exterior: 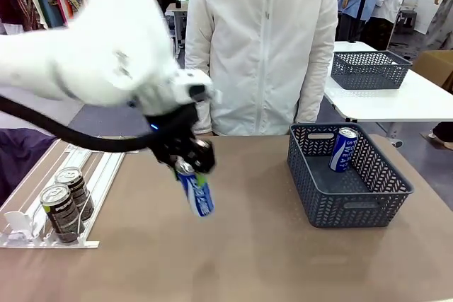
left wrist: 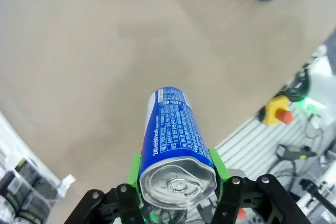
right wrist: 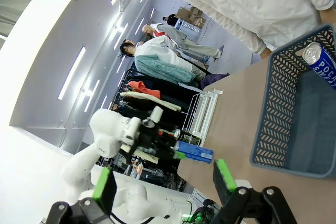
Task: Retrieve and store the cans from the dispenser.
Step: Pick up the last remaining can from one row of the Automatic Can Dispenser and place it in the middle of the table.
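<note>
Cans: two dark cans (exterior: 60,210) stand in the dispenser (exterior: 99,167) at near left, silver tops up, close together at the stopper end. Mid-table, left gripper (exterior: 185,164) is clamped on a blue can (exterior: 196,190) by its top end. The can is tilted, base pointing down and right, held above the table (exterior: 241,259) and not touching it. Left wrist view: green pads (left wrist: 135,174) press both sides of that can just under its silver top. Right gripper (right wrist: 164,182) has its fingers wide apart, nothing between them. Further right, grey basket (exterior: 333,206) holds a second blue can (exterior: 344,148), leaning near-upright against the far wall. Person (exterior: 262,40) in a white jacket stands at the far edge.
</note>
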Tool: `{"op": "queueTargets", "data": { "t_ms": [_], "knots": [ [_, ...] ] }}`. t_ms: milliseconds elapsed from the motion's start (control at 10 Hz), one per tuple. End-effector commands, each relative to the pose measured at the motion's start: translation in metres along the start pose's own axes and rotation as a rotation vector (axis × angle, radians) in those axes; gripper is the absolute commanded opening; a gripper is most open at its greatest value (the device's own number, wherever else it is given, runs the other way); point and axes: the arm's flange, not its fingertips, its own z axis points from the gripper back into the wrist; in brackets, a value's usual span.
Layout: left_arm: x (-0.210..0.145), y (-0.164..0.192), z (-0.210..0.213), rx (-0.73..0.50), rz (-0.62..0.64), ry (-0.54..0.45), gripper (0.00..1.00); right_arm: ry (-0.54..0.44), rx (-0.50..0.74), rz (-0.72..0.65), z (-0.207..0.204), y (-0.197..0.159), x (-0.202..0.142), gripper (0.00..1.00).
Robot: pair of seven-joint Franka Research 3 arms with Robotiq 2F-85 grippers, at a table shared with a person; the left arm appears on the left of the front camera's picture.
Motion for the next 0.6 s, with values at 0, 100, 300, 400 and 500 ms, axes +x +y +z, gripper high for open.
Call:
{"op": "queueTargets", "data": {
  "t_ms": [0, 100, 300, 400, 500],
  "knots": [
    [0.025, -0.024, -0.016, 0.116, 0.005, 0.022, 0.0, -0.021, 0.018, 0.008, -0.003, 0.004, 0.004, 1.0],
    [0.027, -0.032, -0.034, 0.161, -0.004, -0.013, 0.0, -0.021, 0.018, 0.008, -0.003, 0.004, 0.004, 1.0],
    [0.027, -0.04, -0.063, 0.099, -0.04, 0.013, 0.0, -0.021, 0.018, 0.008, -0.003, 0.004, 0.004, 1.0],
    [0.03, -0.041, -0.076, 0.077, -0.081, 0.042, 0.0, -0.021, 0.018, 0.008, -0.003, 0.004, 0.004, 1.0],
    [0.031, -0.043, -0.084, 0.074, -0.095, 0.063, 0.0, -0.021, 0.018, 0.008, -0.003, 0.004, 0.004, 1.0]
  ]
}}
